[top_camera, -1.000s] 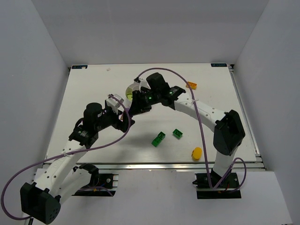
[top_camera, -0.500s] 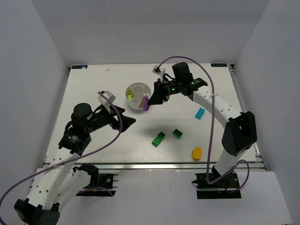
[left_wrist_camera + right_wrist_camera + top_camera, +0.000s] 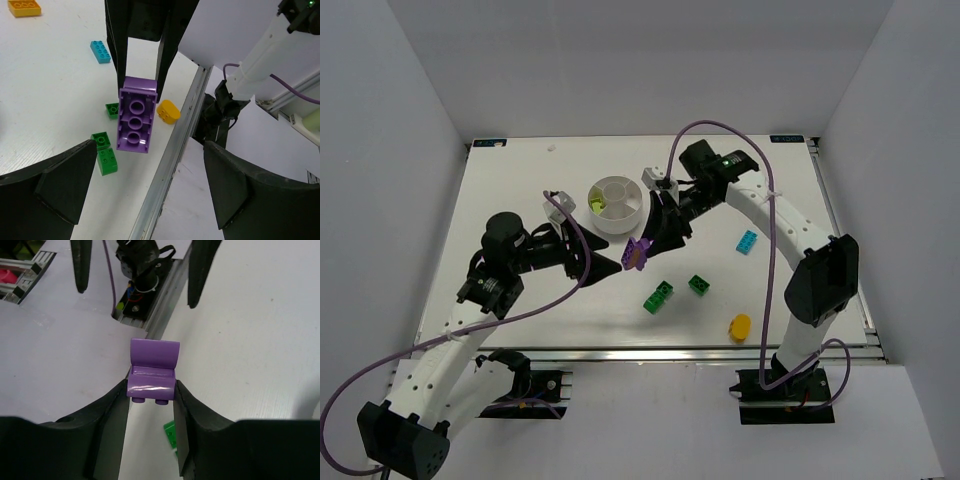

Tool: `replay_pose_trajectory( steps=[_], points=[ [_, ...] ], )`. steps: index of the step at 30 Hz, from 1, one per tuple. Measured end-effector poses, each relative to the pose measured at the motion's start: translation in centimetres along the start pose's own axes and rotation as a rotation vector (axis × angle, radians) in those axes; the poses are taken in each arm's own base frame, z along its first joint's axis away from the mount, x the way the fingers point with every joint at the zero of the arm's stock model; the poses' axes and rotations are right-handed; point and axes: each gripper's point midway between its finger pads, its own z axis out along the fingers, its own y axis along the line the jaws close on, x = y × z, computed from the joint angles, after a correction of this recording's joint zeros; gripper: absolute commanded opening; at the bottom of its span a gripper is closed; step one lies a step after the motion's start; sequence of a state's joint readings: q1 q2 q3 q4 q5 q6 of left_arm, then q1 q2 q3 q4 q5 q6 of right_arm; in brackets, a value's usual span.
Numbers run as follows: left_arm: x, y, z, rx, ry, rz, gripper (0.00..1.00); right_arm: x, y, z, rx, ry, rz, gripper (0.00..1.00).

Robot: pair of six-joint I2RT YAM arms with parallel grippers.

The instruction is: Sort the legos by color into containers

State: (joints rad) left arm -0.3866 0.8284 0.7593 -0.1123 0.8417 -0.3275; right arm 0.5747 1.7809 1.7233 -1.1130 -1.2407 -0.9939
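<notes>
My right gripper (image 3: 645, 248) is shut on a purple brick (image 3: 637, 254) and holds it above the table, just in front of the round white divided dish (image 3: 617, 215). In the right wrist view the purple brick (image 3: 151, 371) sits between my fingers (image 3: 112, 410), studs pointing down in the picture. My left gripper (image 3: 612, 263) is open and empty, its tips just left of the brick and apart from it. In the left wrist view the purple brick (image 3: 136, 119) hangs ahead of the open fingers (image 3: 55, 182). A lime brick (image 3: 597, 204) lies in the dish.
On the table lie a bright green brick (image 3: 658, 296), a dark green brick (image 3: 699, 284), a cyan brick (image 3: 747, 241) and a rounded yellow-orange piece (image 3: 740, 326). An orange brick (image 3: 24, 7) shows only in the left wrist view. The table's metal front rail (image 3: 170, 165) runs close by.
My right gripper has carried the purple brick from beside the dish up and to the right. My left gripper has swung right, up to the brick.
</notes>
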Motion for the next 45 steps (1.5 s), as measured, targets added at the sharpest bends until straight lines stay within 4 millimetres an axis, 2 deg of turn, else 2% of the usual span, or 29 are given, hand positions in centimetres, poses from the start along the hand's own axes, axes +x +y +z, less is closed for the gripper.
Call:
replay_pose_trajectory(
  steps=[7,17,21,24,31,39,42,45],
  points=[
    [0.0,-1.0,0.0,0.062,0.003,0.026,0.96,0.1,2.0,1.1,-0.083,-0.016,0.002,0.00],
    [1.0,-0.5,0.1,0.057,0.019,0.042,0.95,-0.5,2.3,2.5,-0.128,-0.031,0.041,0.00],
    [1.1,-0.2,0.2,0.042,0.019,0.045,0.94,-0.9,1.8,2.8,-0.124,-0.041,0.068,0.00],
    [1.1,0.0,0.2,0.033,0.018,0.046,0.92,-0.5,1.3,3.3,-0.121,-0.040,0.110,0.00],
    [1.8,0.8,0.3,-0.001,0.031,0.031,0.80,1.2,0.7,4.2,-0.080,-0.019,0.209,0.00],
    [2.2,1.4,0.4,-0.017,0.042,0.027,0.75,-0.2,0.3,4.2,-0.051,-0.037,0.190,0.00],
    [2.3,1.5,0.4,-0.019,0.047,0.021,0.61,-0.5,0.3,4.2,-0.049,-0.041,0.186,0.00],
    [2.5,1.6,0.4,-0.021,0.050,0.019,0.52,-0.6,0.3,4.2,-0.048,-0.044,0.186,0.00]
  ],
)
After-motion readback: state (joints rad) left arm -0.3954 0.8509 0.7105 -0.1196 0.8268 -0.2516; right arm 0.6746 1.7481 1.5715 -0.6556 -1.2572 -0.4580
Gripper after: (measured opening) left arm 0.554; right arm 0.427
